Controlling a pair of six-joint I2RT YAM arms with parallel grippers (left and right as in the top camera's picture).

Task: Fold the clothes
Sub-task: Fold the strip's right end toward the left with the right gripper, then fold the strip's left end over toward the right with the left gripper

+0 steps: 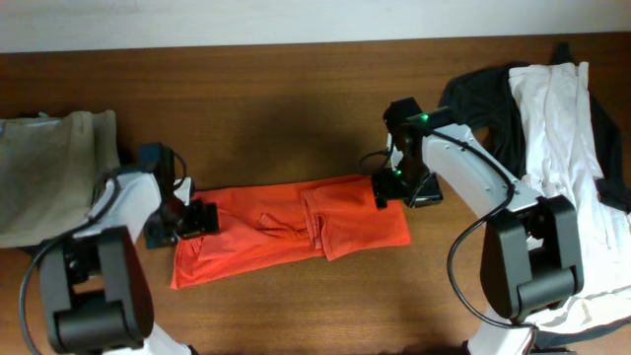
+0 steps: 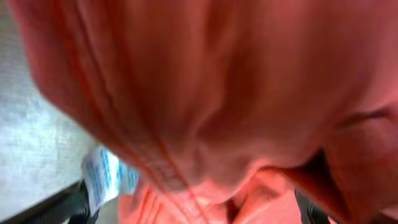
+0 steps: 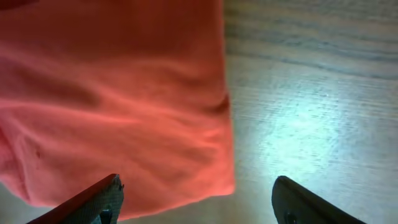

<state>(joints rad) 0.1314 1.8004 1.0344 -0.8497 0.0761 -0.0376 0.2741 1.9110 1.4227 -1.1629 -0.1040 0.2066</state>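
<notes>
Red-orange cotton T-shirt smothers the left wrist view, but the left gripper, still open, does not yet grasp it. The right gripper hangs spread over the shirt's right edge. It lies as a strip on the brown wooden table, long axis left-right. Likely next: pinch the 2 ends and fold crosswise.

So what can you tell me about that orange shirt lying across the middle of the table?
The red-orange shirt looks like soft cotton, folded into a long, wrinkled band with layers overlapping near its middle. It lies flat on the wooden table, slightly slanted. No lettering shows. The left tool sits at its left end, cloth filling that wrist view; the right tool, open, is over its far right corner.
</notes>
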